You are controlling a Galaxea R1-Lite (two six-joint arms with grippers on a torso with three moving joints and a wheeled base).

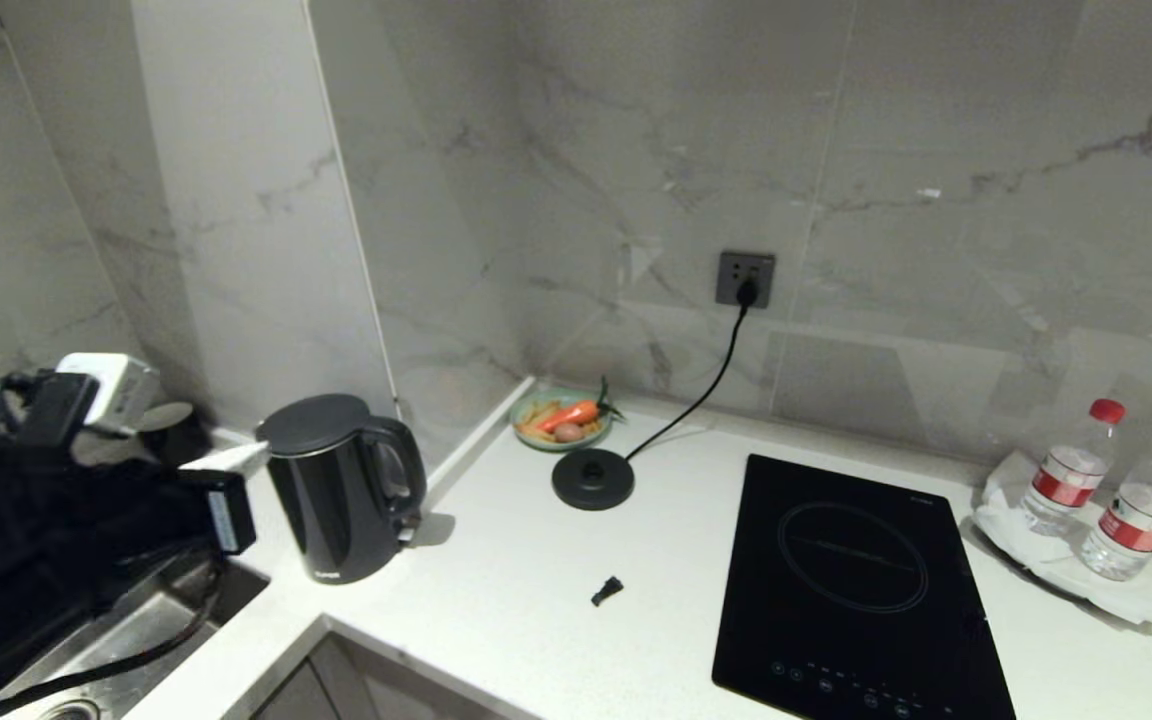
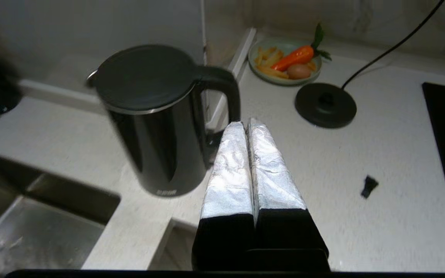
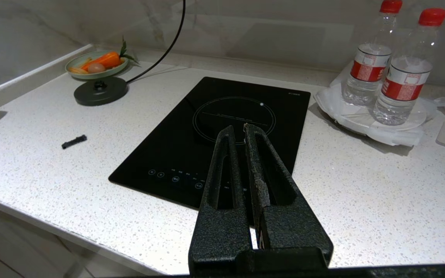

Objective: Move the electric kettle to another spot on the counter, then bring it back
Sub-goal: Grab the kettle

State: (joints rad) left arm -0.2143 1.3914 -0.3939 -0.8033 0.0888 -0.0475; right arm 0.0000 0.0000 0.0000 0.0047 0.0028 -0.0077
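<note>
The electric kettle (image 1: pixel 341 490) stands upright on the white counter (image 1: pixel 516 560) at the corner beside the sink, off its base, handle (image 2: pixel 226 88) turned toward the hob. My left gripper (image 1: pixel 254 452) hovers in from the left, close beside the kettle's upper body. In the left wrist view, the left gripper (image 2: pixel 247 124) has its foil-wrapped fingers pressed together and empty, tips just short of the handle of the kettle (image 2: pixel 157 127). My right gripper (image 3: pixel 238 129) hangs shut and empty above the front of the hob, outside the head view.
The corded base disc (image 1: pixel 593 478) sits near a plate of carrot and food (image 1: pixel 564 420). A black induction hob (image 1: pixel 856 580) lies to the right, with two water bottles (image 1: pixel 1071 470) on a tray beyond. A small black piece (image 1: pixel 608 590) lies loose. The sink (image 1: pixel 136 620) opens at left.
</note>
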